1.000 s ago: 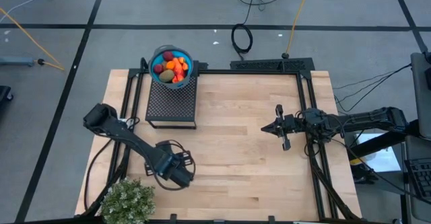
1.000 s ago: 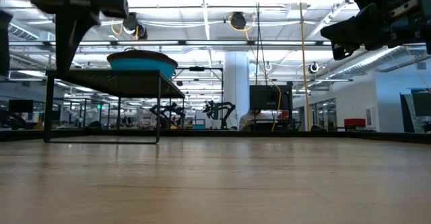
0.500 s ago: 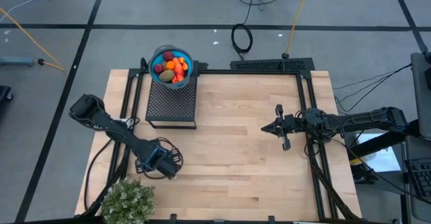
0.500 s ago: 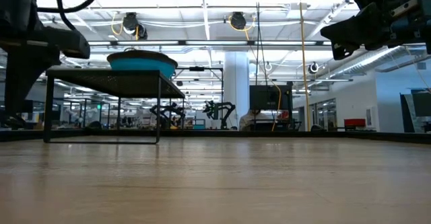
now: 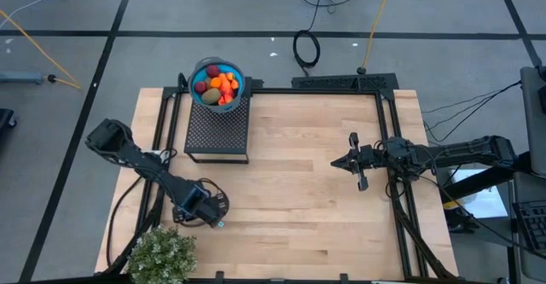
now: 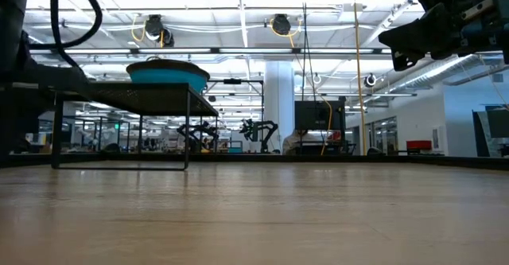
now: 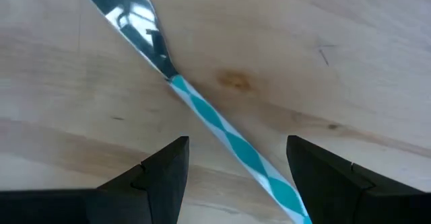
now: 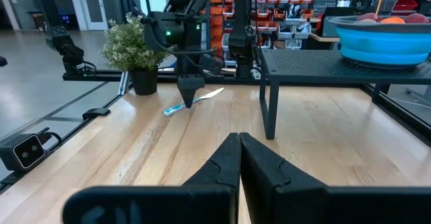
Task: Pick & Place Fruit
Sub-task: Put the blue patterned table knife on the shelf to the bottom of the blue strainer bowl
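Observation:
The fruit [image 5: 217, 85], small orange, red and olive pieces, lies piled in a blue bowl [image 5: 241, 84] on a black mesh stand [image 5: 217, 130] at the table's far left. My left gripper [image 7: 236, 177] is open, low over the near left of the table [image 5: 205, 209]. Its fingers stand on either side of a thin blue-and-white stick [image 7: 229, 140] that lies flat on the wood, without touching it. My right gripper [image 5: 334, 163] hangs shut above the table's right half, pointing left.
A bushy green plant [image 5: 162, 254] stands at the near left corner, close to my left gripper. The stick's silvery flat end [image 7: 131, 15] points away from the fingers. Bare wood lies between the two arms. In the right wrist view the bowl [image 8: 384, 42] sits on the stand.
My left gripper has moved toward the table's left edge and down, ending low over the blue-and-white stick. The right arm, the bowl and the fruit have kept still.

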{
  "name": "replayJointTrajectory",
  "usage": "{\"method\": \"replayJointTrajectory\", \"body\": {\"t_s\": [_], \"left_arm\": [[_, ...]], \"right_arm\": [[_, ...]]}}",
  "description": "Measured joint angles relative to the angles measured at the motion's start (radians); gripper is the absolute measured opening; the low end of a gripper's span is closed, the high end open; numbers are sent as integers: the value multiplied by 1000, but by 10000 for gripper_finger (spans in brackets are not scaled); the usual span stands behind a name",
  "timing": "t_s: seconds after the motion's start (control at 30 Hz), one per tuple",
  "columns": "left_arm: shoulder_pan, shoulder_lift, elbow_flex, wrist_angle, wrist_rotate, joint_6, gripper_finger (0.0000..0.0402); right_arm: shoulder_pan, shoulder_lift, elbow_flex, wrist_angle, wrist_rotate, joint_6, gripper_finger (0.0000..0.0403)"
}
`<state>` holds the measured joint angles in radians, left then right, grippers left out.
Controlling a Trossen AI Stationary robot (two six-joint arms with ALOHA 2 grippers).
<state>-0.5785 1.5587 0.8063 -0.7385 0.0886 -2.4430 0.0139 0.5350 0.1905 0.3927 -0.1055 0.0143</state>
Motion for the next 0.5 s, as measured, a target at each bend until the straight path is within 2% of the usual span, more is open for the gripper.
{"method": "replayJointTrajectory", "body": {"t_s": [0.5], "left_arm": [[9, -7, -82, 119, -19, 14, 248]], "right_arm": [[0, 0, 0, 0, 0, 0, 0]]}}
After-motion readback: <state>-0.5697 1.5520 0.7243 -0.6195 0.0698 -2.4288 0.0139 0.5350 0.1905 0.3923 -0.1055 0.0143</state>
